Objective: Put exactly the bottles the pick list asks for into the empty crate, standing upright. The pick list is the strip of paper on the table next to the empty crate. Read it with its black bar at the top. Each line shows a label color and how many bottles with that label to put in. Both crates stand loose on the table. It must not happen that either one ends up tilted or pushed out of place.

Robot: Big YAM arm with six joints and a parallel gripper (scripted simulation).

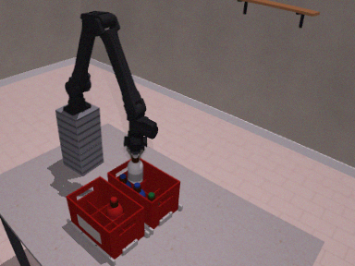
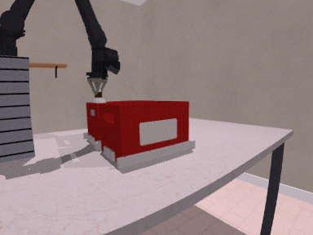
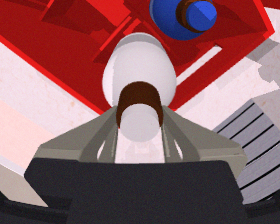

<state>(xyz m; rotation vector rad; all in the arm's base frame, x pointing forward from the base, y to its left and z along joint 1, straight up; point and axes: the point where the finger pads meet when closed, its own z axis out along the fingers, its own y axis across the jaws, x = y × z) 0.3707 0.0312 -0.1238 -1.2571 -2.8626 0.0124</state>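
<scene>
Holding white bottle [image 1: 135, 172] — far crate [image 1: 167, 185]

Matt red plastic crates [image 1: 163, 199]

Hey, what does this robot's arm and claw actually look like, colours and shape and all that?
The arm is matte black, built of long slim links with chunky rounded joints. It rises from a grey ribbed block of stacked slabs. The wrist ends in a boxy black housing. The claw has two flat grey-tan fingers that taper to a V. No cables, stickers or markings show.
</scene>
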